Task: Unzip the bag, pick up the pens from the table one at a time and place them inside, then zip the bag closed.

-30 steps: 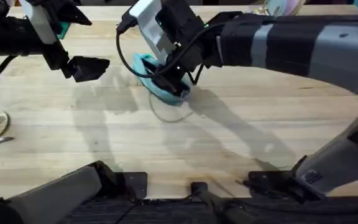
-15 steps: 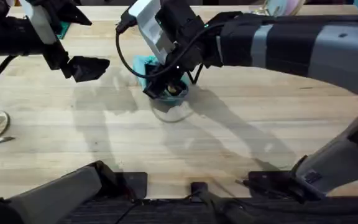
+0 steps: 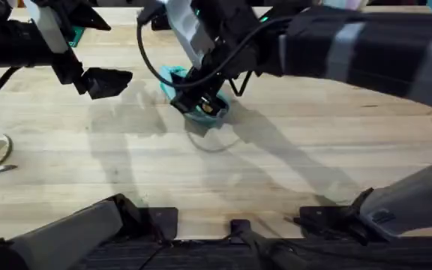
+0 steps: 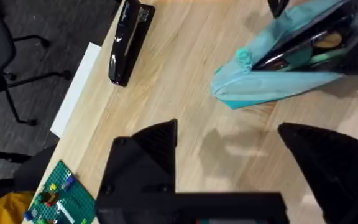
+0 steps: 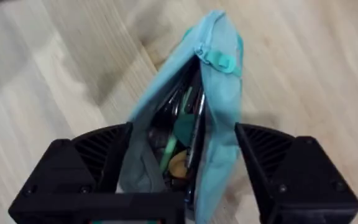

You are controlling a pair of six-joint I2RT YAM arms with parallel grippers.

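Two grippers noted. Soft teal fabric zip pouch point(image 3: 199, 96) lies on pale wooden plank tabletop point(image 3: 276, 172), zipper open, pens and misc. items visible inside. R gripper point(image 5: 182, 168) sits directly over pouch, fingers spread wide, one each side of pouch, gripping nothing. L gripper point(image 4: 244, 162) hangs well apart from pouch, jaws wide, empty. Black stapler point(image 4: 128, 40) lies beyond pouch's closed end.

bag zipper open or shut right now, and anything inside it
Open. In the right wrist view the bag gapes along its top, with pens and other small items showing inside; the right gripper's jaws straddle it.
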